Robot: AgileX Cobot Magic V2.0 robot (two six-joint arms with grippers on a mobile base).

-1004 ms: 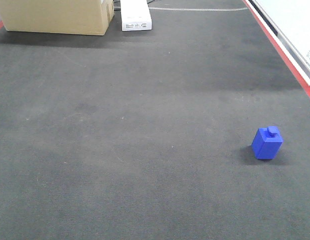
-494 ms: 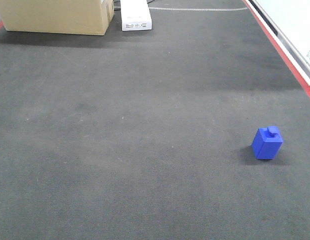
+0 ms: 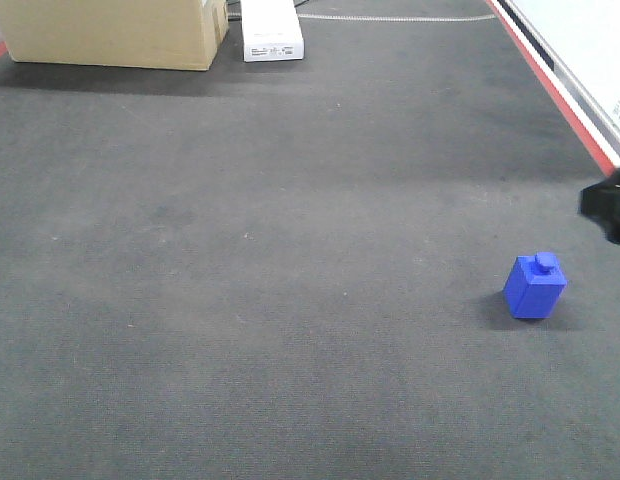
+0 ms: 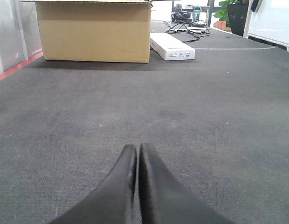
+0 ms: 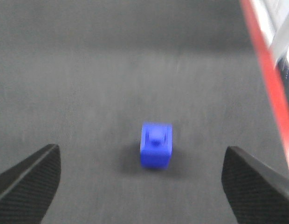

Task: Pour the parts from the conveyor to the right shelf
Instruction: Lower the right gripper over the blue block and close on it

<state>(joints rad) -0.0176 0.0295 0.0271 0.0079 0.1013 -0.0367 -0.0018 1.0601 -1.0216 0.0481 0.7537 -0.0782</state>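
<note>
Block (image 3: 534, 286), small and bright blue, stands with its single round stud on top on the tabletop (image 3: 290, 300), a wide dark-grey, carpet-textured conveyor belt; it sits toward the belt's right side, near the red edge strip (image 3: 560, 95) but clear of it. In the right wrist view (a blurred one) the right claw (image 5: 141, 148) has its two dark fingers spread wide apart, and the block lies ahead of them in the gap, touching neither. The left claw (image 4: 137, 148) has its fingers pressed together with nothing between them, high over bare belt and well apart from the block. A dark shape (image 3: 608, 208) juts in at the right edge of the front view, just above and to the right of the block; which part of the robot it is cannot be told. At the far end of the belt sit a big cardboard box (image 3: 110, 35) and, just beside it, a flat white carton (image 3: 271, 30), both well apart from the block.
</note>
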